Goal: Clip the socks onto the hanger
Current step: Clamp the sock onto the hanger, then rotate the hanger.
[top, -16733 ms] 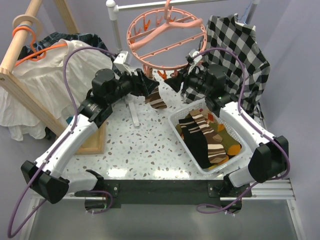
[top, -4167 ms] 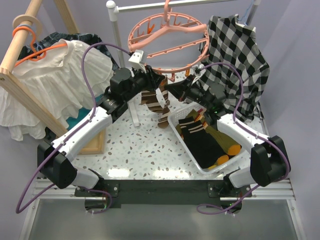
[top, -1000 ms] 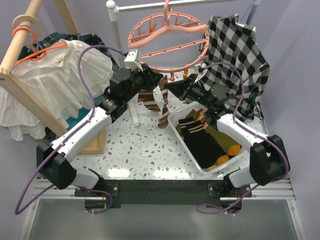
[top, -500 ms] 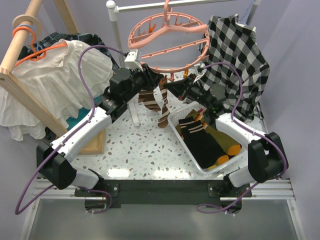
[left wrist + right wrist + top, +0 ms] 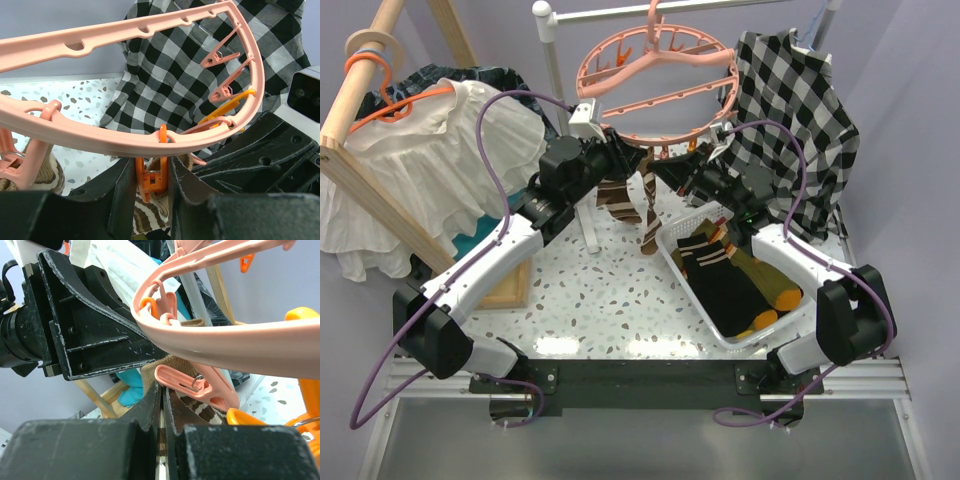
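One salmon-pink hanger (image 5: 100, 141) hangs at twelve o'clock, with two brown striped socks (image 5: 648, 218) dangling just below it. One white basket (image 5: 677, 264) at four o'clock holds one black sock (image 5: 725, 290), olive socks (image 5: 760, 272) showing two orange toes, and at least one more striped sock (image 5: 705, 250). Two arms (image 5: 485, 265) share one counter (image 5: 610, 290). One checked shirt (image 5: 790, 100) is at one o'clock; one white blouse (image 5: 420, 150) on one orange coat hanger (image 5: 405, 103) is at ten.

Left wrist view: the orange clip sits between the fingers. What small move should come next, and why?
It depends on whether the brown striped sock is inside the orange clip: if it is, open the left gripper so the clip shuts on it, then let go with the right; if not, lift the right gripper a little first. The left gripper squeezes that clip under the pink drying ring, and striped fabric shows just below it, but whether any is inside isn't clear.
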`<act>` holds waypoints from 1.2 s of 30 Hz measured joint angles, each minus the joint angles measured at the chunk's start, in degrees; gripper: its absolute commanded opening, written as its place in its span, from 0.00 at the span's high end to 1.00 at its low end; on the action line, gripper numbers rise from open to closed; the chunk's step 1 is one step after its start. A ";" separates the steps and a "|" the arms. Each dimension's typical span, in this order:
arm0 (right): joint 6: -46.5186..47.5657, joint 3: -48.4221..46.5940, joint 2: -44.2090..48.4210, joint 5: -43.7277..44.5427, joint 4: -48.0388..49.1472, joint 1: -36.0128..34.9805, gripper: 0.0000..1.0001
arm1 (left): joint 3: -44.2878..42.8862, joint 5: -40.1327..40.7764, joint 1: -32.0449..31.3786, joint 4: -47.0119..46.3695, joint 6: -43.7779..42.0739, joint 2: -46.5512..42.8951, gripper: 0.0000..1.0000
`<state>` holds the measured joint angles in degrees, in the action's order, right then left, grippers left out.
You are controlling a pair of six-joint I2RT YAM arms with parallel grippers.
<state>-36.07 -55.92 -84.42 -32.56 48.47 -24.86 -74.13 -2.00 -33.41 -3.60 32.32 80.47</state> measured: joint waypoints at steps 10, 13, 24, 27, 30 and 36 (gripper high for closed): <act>1.29 0.02 0.20 -0.26 -2.08 0.00 0.55 | 0.00 1.36 0.07 1.27 -1.75 0.00 0.38; 3.91 0.11 1.73 -0.17 -6.14 -0.02 0.45 | 0.00 2.36 0.44 1.81 -2.23 0.00 0.41; 23.52 -2.25 16.00 5.57 -35.91 -0.24 0.37 | 0.02 4.83 5.22 2.60 -4.48 0.00 0.43; 27.06 -5.11 15.76 7.85 -40.87 -0.22 0.39 | 0.02 5.25 6.12 2.67 -4.92 -0.02 0.42; 28.76 -8.17 13.66 8.79 -43.01 -0.20 0.40 | 0.02 5.49 6.78 3.08 -5.46 -0.04 0.42; 28.76 -13.62 6.78 7.34 -42.16 -0.20 0.41 | 0.02 6.32 7.17 5.27 -6.93 -1.40 0.42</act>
<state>-7.31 -69.54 -77.65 -25.21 6.31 -25.06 -74.11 4.32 -26.24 1.67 25.39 79.07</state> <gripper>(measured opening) 0.592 0.579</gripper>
